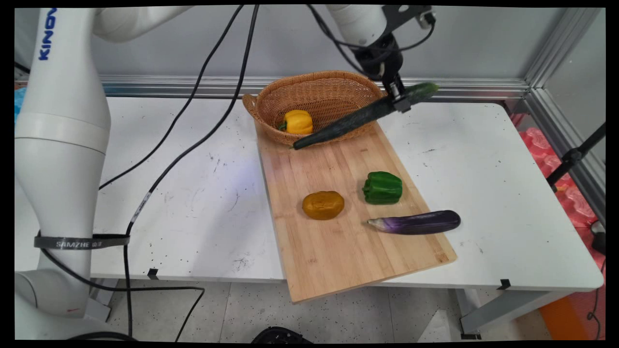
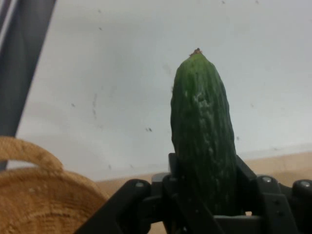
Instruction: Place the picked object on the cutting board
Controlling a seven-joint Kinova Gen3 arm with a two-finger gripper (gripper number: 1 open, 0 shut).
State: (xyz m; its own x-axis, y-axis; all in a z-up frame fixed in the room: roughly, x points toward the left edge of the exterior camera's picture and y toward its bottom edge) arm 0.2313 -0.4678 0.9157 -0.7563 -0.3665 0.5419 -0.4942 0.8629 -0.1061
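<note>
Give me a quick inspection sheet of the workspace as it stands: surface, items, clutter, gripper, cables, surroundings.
Surface: white table, scuffed and speckled; wooden cutting board lies on it, near end overhanging the table's front edge.
Items: cucumber held tilted in the air over the wicker basket rim; yellow pepper in the basket; green pepper, potato and eggplant on the board.
Clutter: nothing seen.
Gripper: gripper shut on the cucumber near its far end.
Cables: black cables hang from the arm across the table's left side.
Surroundings: grey wall, aluminium frame, red items on the floor at right.
</note>
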